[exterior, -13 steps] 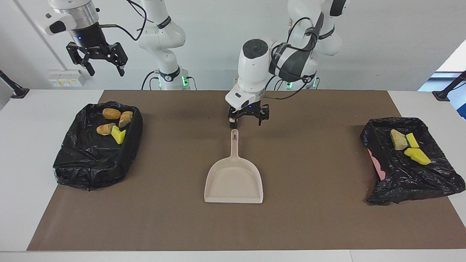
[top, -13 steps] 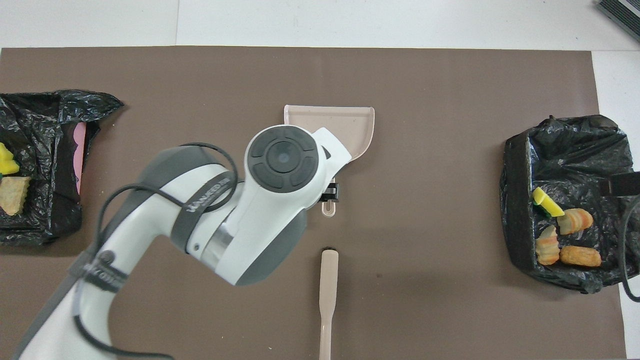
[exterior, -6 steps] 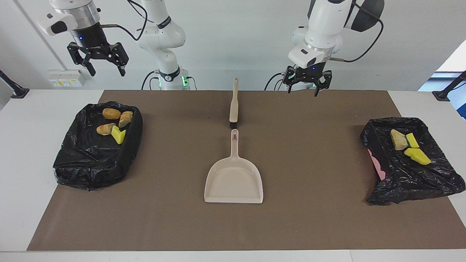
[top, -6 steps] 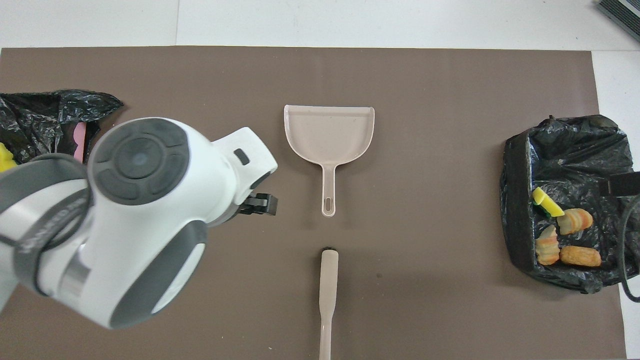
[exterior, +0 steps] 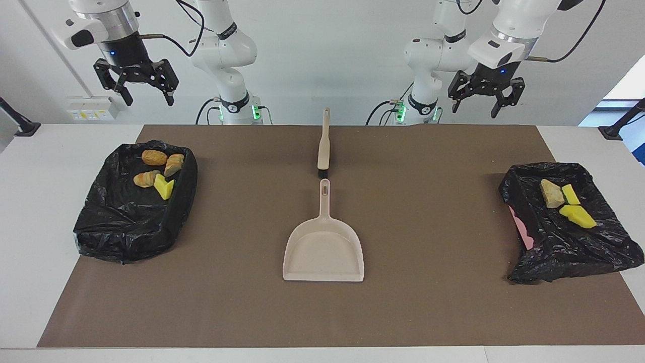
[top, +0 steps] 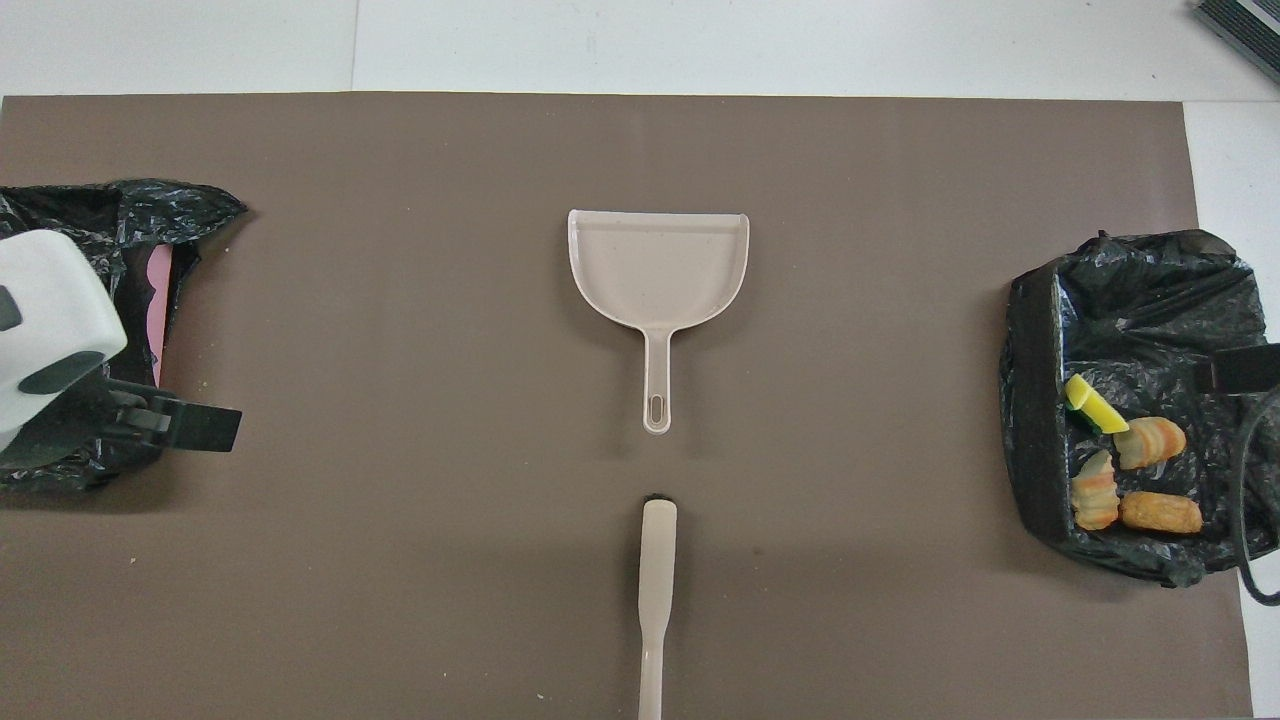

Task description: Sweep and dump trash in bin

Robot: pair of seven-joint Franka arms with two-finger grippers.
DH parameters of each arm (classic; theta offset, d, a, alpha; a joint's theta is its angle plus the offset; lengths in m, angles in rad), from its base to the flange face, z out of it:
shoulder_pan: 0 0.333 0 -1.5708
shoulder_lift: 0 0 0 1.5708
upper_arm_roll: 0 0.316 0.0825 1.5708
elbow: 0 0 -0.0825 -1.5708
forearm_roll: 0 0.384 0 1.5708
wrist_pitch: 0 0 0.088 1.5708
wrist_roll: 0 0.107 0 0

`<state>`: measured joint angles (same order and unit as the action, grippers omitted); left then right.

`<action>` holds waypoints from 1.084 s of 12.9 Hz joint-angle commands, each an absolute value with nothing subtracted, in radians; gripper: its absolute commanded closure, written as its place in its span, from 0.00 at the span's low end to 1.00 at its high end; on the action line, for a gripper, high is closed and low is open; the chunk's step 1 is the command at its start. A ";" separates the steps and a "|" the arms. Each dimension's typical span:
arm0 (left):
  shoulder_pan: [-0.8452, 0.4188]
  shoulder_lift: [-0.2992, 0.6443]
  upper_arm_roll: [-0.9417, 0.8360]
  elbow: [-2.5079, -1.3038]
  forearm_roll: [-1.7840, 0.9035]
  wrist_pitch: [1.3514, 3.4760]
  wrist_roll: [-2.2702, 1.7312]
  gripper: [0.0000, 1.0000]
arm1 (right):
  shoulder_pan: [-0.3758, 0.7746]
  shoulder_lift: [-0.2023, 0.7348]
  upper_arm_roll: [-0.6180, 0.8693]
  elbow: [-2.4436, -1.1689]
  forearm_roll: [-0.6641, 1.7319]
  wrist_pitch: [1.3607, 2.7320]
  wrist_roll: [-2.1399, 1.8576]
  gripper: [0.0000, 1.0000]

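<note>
Two black-bagged bins hold the trash. The bin [exterior: 132, 222] at the right arm's end has orange bread lumps [exterior: 153, 158] and a yellow sponge wedge [exterior: 164, 187]. The bin [exterior: 569, 247] at the left arm's end has a tan lump [exterior: 551, 194] and yellow sponge pieces [exterior: 579, 216]. A beige dustpan [exterior: 325, 247] lies mid-mat, and the beige brush [exterior: 324, 143] lies in line with its handle, nearer the robots. My left gripper [exterior: 477, 103] hangs open and empty, high over its bin's edge. High over the other bin, my right gripper [exterior: 147, 96] waits open and empty.
A brown mat [top: 400, 300] covers most of the white table. In the overhead view one left fingertip [top: 200, 428] juts over the mat beside the bin [top: 130, 220], and one right fingertip [top: 1240, 368] shows above the other bin [top: 1130, 290].
My left arm has lifted away from the spot over the brush and dustpan handle and swung back up to its own end. The brush stays lying on the mat. The right arm has barely moved.
</note>
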<state>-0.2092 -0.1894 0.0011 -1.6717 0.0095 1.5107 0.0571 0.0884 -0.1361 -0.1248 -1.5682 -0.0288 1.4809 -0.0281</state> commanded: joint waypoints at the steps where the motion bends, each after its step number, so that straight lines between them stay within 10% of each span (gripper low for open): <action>1: -0.169 -0.108 -0.003 -1.533 0.000 1.410 0.100 0.00 | 0.078 -0.155 -0.115 -1.588 -0.037 1.479 -0.058 0.00; 14: -0.098 -0.037 0.005 -1.439 -0.025 1.367 0.124 0.00 | 0.078 -0.156 -0.115 -1.588 -0.037 1.471 -0.064 0.00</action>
<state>-0.1110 -0.0608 0.0084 -1.4813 -0.0180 1.3878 0.1086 0.0875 -0.1361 -0.1248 -1.5687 -0.0288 1.4809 -0.0290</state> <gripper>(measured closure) 0.000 0.000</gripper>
